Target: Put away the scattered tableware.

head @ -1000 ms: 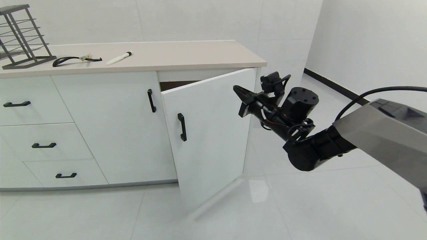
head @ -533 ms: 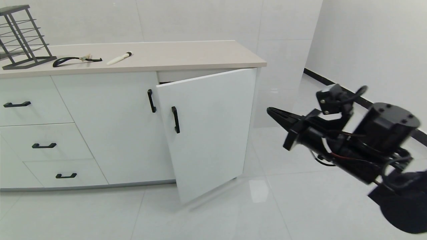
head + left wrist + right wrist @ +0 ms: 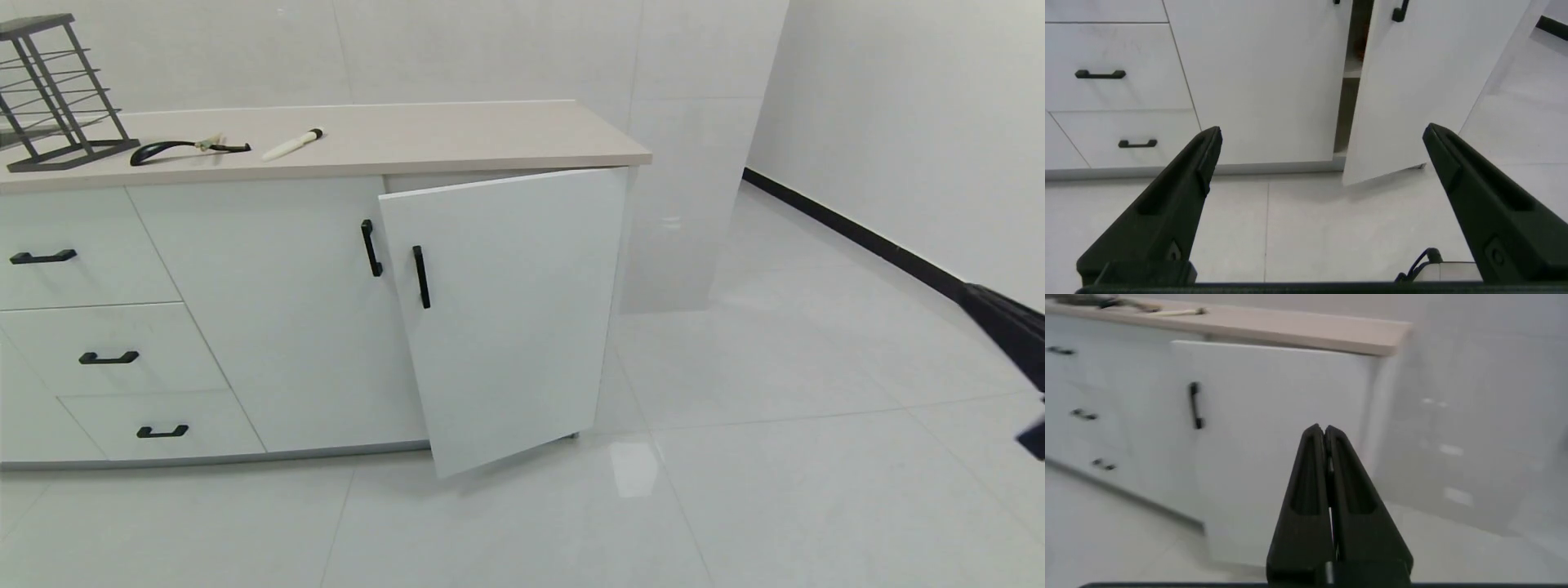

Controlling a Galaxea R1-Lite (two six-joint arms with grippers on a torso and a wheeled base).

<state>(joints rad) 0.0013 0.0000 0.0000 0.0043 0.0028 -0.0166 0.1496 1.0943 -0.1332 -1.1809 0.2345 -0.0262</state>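
The left tool (image 3: 1323, 129) gapes wide, empty; the right tool (image 3: 1325, 431) is closed on nothing. A black utensil (image 3: 163, 149) and a white knife (image 3: 291, 144) lie near the tabletop's (image 3: 457, 135) left end; the cabinet door (image 3: 506, 310) stands ajar.

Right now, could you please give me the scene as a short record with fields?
Cabinet door: ajar, its handle edge swung out from the cabinet front.
Countertop: holds a black utensil, a white utensil and a wire rack.
Tableware state: both utensils lie loose and apart from each other, not yet put away.
Left gripper: open, empty, facing the cabinet's lower part.
Right gripper: shut, empty, clear of the door.
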